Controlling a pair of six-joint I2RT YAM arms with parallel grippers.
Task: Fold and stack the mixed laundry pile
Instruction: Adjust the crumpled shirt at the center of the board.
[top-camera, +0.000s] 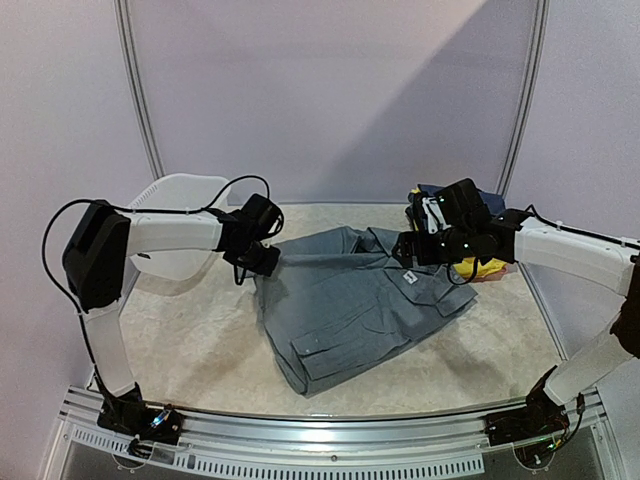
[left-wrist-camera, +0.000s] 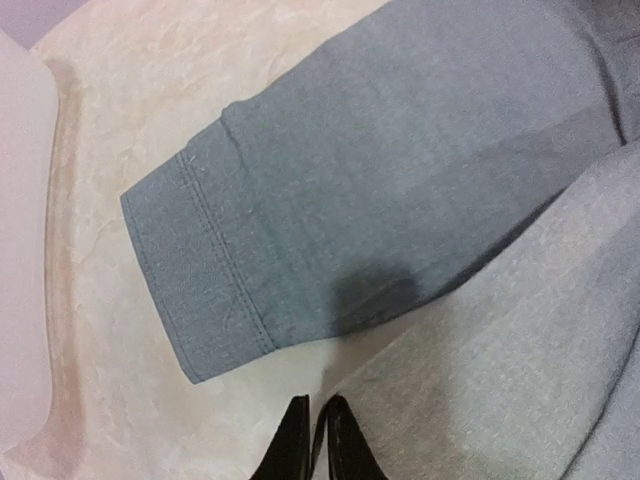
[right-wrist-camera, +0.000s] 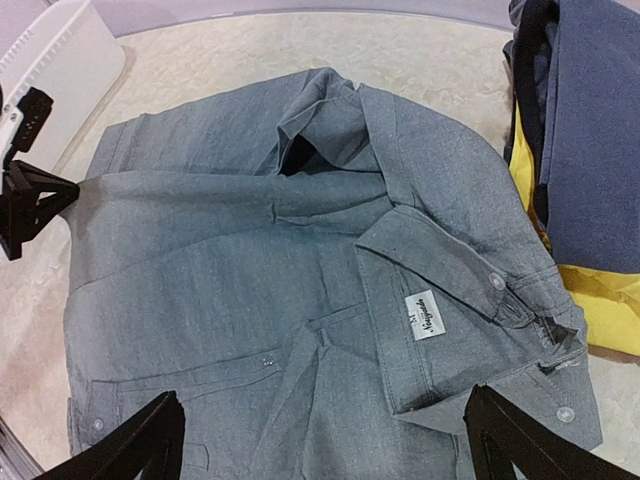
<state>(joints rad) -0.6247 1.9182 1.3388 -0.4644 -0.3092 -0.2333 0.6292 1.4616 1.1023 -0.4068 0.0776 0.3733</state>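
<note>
A grey shirt is laid partly folded across the middle of a pale, stone-patterned table (top-camera: 180, 340). A buttoned pocket is turned toward the arm bases and the collar toward the right. Just above the collar the right gripper (right-wrist-camera: 322, 400) is held with its fingers spread wide, nothing between them. At the shirt's left edge, beside a hemmed sleeve cuff, the left gripper (left-wrist-camera: 318, 440) is seen with its fingers pressed together; no cloth is seen caught in them. Beyond the shirt on the left a white plastic basin (top-camera: 185, 200) is set. Beyond them on the right, just beside the collar end, the rest of the pile is heaped, a navy garment (right-wrist-camera: 600, 120) lying over a yellow garment (right-wrist-camera: 610, 310).

The shirt is judged soft, limp and fairly heavy for cloth, likely to sag and drag when raised. It is best taken at stitched, doubled parts, the collar corners or the cuff hem, with two points lifted together.

The cuff's double stitching is shown only by the left wrist view. The label and collar buttons are shown most closely by the right wrist view. Both arms and the shirt's whole outline are given only by the top view.
</note>
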